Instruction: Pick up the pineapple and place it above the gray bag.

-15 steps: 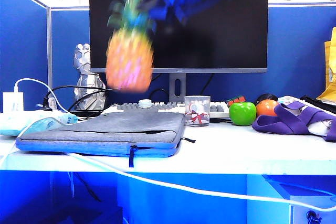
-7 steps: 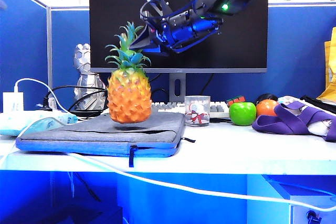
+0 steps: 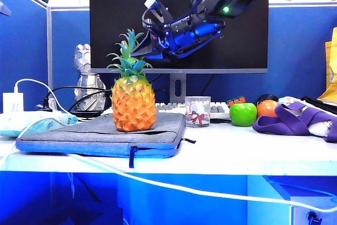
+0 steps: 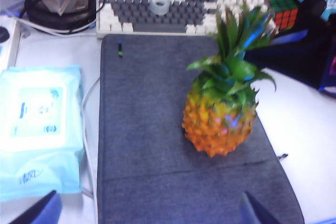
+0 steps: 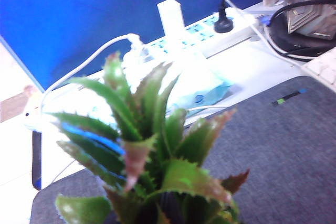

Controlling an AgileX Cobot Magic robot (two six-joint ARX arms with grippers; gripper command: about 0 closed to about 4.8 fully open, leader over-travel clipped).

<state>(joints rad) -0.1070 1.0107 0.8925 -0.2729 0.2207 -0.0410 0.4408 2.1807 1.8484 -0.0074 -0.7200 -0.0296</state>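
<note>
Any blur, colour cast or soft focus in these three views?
Exterior view: sharp, with a strong blue cast; pineapple and right claw are crisp. Left wrist view: slightly soft overall, gray bag readable. Right wrist view: near leaves soft, white areas overexposed.

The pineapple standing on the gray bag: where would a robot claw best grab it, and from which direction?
Probably by the leaf crown, from above. The pineapple stands upright on the gray bag; its bumpy body looks wide, while the leaves gather into a narrower bunch. The right gripper, shut, is already at those leaves. The left gripper hangs open above the bag.
</note>
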